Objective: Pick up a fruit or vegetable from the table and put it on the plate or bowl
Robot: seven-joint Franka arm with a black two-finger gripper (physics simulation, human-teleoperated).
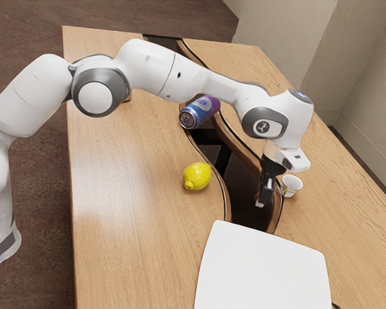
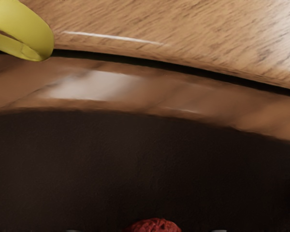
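The pincer (image 1: pixel 264 193) is hanging point-down over the dark slot (image 1: pixel 244 183) that is splitting the tabletop (image 1: pixel 128 193), just beside a small white cup (image 1: pixel 291 185). Whether it is open or closed I cannot tell from here. In the exterior view the lemon (image 1: pixel 197 176) is lying on the tabletop at the slot's edge, toward the exterior view's left of the pincer and apart from it. The white square plate (image 1: pixel 264 270) is sitting at the near edge, and a purple can (image 1: pixel 199 111) is lying on its side farther back under the arm.

In the wrist view the cup (image 2: pixel 19 31) is showing at a corner, off to one side of the hand, with the slot directly below. A red, bumpy thing (image 2: pixel 153 225) is peeking in at the lower edge. I cannot tell whether it is being held or only lying under the hand.

To do this step well, the hand is needing to shift sideways until the lemon is centred beneath it, with the wrist staying vertical. The descent should be straddling the lemon's narrow width, since it could be rolling into the slot if nudged.
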